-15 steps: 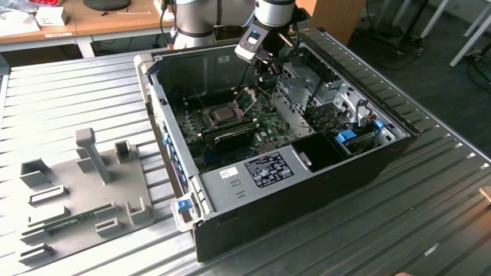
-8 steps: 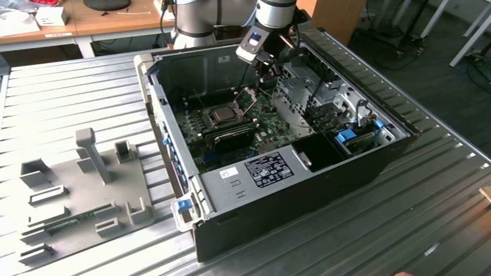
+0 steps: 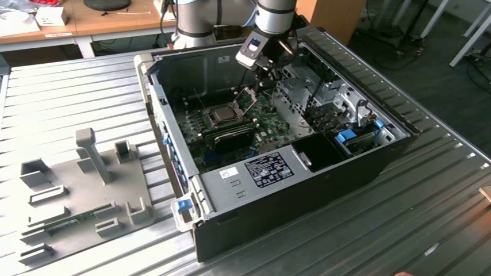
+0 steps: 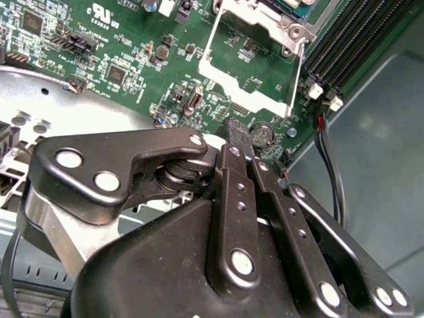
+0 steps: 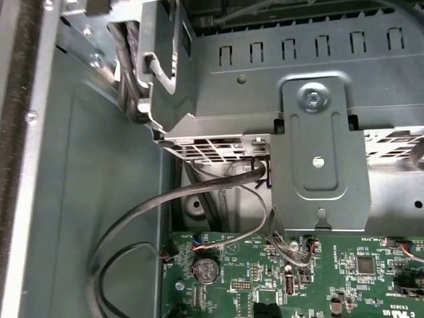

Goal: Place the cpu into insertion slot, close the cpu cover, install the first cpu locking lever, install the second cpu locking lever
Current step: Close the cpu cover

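The pincer (image 4: 238, 136), fingers narrow and together, hangs near the raised cover (image 4: 205, 61); the cpu (image 3: 225, 115) sits in the slot (image 3: 211, 117).

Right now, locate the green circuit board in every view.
Exterior view: green circuit board inside the open computer case.
Second wrist view: board behind the raised cpu cover.
First wrist view: board beside the grey bracket.
Shared landmark: coin battery, in both wrist views.

cpu cover (image 4: 245, 90) cut by picture edge
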`<state>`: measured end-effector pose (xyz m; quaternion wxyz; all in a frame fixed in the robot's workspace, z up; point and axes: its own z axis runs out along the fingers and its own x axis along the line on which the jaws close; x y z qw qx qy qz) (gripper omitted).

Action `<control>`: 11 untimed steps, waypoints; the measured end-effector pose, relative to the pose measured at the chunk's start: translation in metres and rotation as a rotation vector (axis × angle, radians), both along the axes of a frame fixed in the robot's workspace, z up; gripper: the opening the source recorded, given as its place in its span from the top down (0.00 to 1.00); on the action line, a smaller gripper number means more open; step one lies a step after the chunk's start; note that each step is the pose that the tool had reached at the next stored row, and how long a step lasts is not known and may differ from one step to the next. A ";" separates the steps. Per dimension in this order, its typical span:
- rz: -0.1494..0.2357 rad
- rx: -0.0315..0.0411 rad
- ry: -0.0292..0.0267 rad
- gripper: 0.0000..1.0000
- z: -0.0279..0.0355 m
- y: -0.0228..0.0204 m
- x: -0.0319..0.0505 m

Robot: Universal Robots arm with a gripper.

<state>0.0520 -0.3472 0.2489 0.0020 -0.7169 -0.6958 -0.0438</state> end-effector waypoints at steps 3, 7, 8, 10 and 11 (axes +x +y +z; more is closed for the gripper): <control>0.000 -0.0011 0.0000 0.89 -0.0035 0.0000 0.0000; 0.000 -0.0017 0.0000 0.89 -0.0039 0.0000 0.0000; 0.000 -0.0019 -0.0002 0.89 -0.0039 0.0000 -0.0001; 0.000 -0.0018 -0.0004 0.89 -0.0039 0.0000 -0.0002; 0.000 -0.0017 -0.0005 0.89 -0.0039 0.0000 -0.0004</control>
